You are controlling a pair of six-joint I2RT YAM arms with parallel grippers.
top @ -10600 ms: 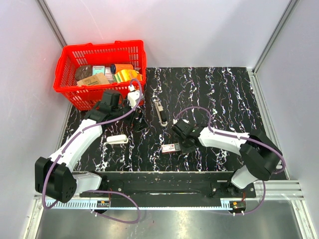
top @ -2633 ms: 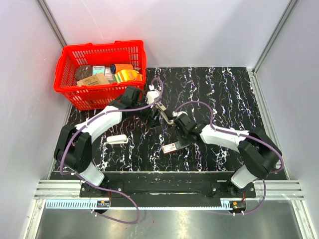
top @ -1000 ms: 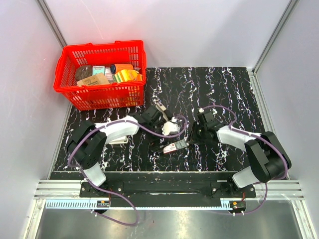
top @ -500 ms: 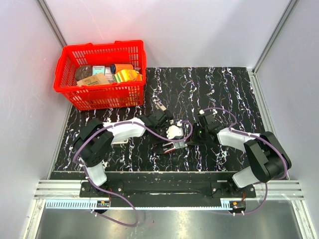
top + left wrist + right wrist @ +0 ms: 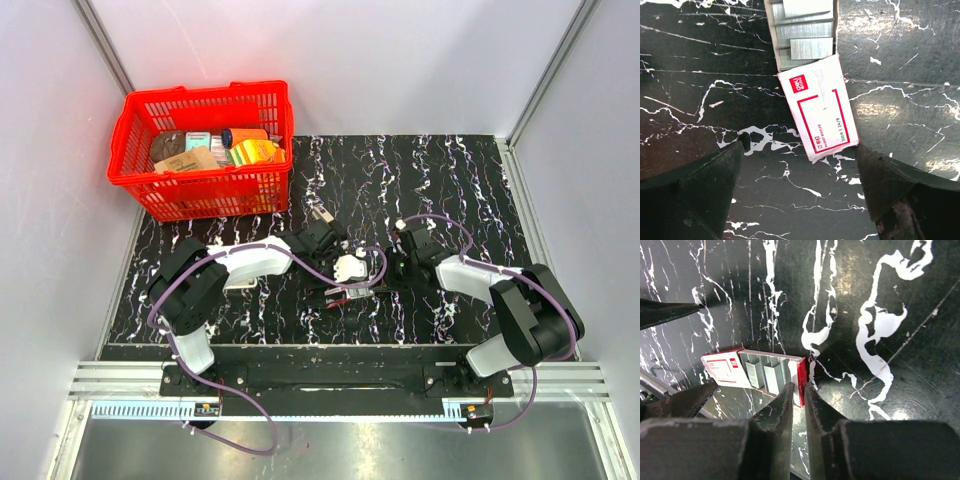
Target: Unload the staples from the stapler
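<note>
Left end effector (image 5: 801,147) wide open, empty. Right end effector (image 5: 799,387) nearly shut at small flat red-and-white box (image 5: 817,115); grip cannot be told. Silvery staples (image 5: 805,30) easily spilled if box tugged.

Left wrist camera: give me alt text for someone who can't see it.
A red-and-white staple box lies half open on the black marbled table, silvery staple strips showing at its far end. The left gripper, jaws wide open, flanks its near end.

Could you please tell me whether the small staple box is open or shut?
Open: the box has its tray slid partway out, baring staples.
</note>
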